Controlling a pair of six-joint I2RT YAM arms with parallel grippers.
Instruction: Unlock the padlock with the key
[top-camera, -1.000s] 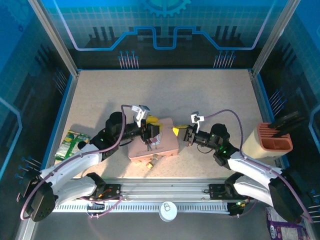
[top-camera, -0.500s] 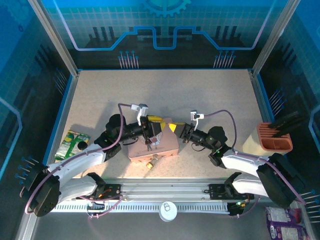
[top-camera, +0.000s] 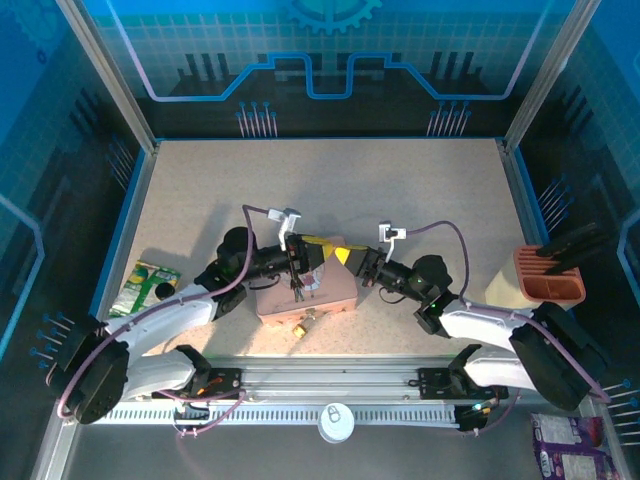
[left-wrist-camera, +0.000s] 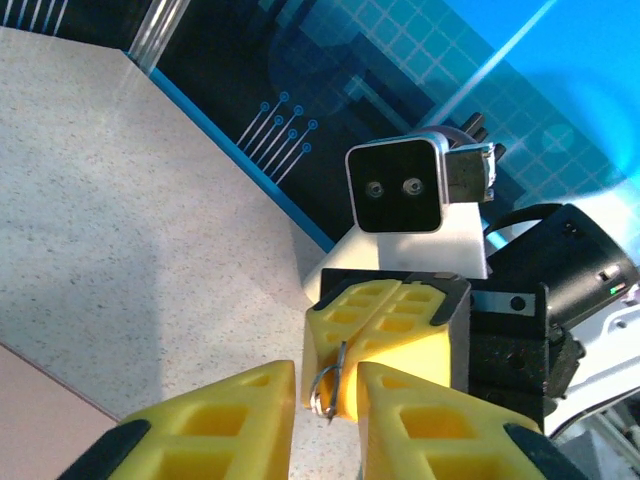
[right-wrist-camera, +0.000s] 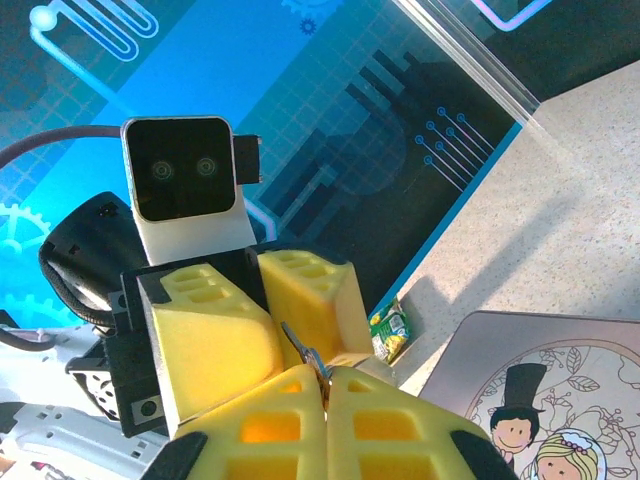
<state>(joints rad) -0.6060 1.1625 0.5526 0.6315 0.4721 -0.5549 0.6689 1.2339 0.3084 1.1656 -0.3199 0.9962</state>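
Observation:
My right gripper (right-wrist-camera: 325, 385) is shut on the key (right-wrist-camera: 308, 357), a thin grey piece with a wire ring (left-wrist-camera: 326, 388) sticking out of its yellow fingertips. My left gripper (left-wrist-camera: 328, 385) faces it tip to tip. Its two yellow fingers (left-wrist-camera: 235, 420) stand a narrow gap apart on either side of the ring, without visibly touching it. From above, the left gripper (top-camera: 322, 247) and right gripper (top-camera: 347, 256) meet over the far edge of the pink tin (top-camera: 335, 292). The brass padlock (top-camera: 305, 322) lies on the table just in front of the tin, apart from both grippers.
A green packet (top-camera: 145, 285) lies at the table's left edge. A beige and orange holder (top-camera: 545, 280) stands at the right edge. A white round disc (top-camera: 335, 421) sits on the front rail between the arm bases.
The right gripper has moved slightly up and left to meet the left gripper above the tin. The left fingers have drawn closer together around the ring.

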